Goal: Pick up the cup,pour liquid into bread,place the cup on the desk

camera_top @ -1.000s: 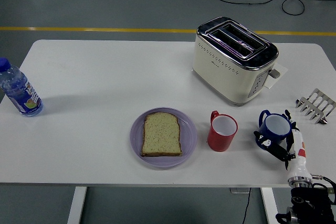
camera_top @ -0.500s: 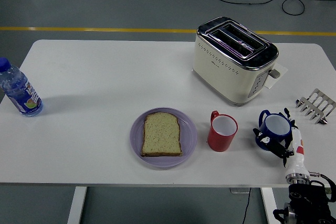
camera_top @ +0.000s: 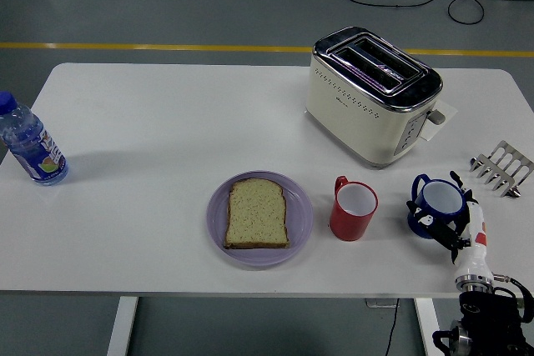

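The bottle is clipped by the left edge. The right hand covers part of the blue cup; its arm runs off the bottom.

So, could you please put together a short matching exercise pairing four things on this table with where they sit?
Things:
1. water bottle
2. bread
3. red cup
4. blue cup

Places:
A. on the purple plate
B. inside the right hand
C. at the table's left edge
D. between the plate and the blue cup

Pairs: 1-C, 2-A, 3-D, 4-B
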Robot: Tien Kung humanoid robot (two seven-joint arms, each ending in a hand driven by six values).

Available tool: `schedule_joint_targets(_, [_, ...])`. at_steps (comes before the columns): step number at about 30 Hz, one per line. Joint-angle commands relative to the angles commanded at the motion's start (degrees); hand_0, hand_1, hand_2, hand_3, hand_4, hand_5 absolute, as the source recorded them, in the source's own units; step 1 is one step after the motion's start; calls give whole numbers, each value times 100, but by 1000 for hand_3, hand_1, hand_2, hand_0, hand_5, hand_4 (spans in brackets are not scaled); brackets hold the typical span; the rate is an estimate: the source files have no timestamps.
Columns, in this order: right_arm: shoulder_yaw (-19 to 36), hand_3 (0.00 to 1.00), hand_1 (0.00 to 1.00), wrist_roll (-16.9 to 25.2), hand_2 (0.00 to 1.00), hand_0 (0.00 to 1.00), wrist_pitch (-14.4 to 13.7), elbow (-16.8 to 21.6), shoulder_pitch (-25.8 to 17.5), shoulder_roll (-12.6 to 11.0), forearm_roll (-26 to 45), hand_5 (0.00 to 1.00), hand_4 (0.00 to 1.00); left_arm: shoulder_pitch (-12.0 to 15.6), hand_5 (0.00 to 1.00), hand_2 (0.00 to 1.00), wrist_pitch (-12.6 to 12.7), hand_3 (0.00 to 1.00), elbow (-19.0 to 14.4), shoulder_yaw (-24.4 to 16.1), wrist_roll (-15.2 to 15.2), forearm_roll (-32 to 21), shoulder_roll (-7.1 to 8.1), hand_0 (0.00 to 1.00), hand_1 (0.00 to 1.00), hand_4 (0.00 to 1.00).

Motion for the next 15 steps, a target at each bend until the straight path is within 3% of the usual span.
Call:
schedule_joint_targets(4, [-32,801,627,0,708,691,6,-84,41,25,63,79,964,2,772,649,-1,531,-2,-3,0,2,0,646,652,297])
schedule_joint_targets(5, [-40,737,593,0,663,653,9,-117,56,31,72,64,946,1,772,648,-1,531,-2,-5,-1,0,0,646,651,297])
schedule_joint_targets(10, [-49,737,593,0,663,653,12,-199,90,45,153,64,946,-6,772,648,-1,531,-3,-8,-1,-6,0,646,651,297])
schedule_joint_targets(11, [-44,663,554,0,621,601,11,-195,91,45,168,59,926,-6,772,649,-1,531,-3,-11,-1,-10,0,646,651,297])
schedule_joint_targets(15, [-36,663,554,0,621,601,1,-184,97,43,214,59,926,-9,772,649,-1,531,-4,-8,0,-8,0,646,651,297])
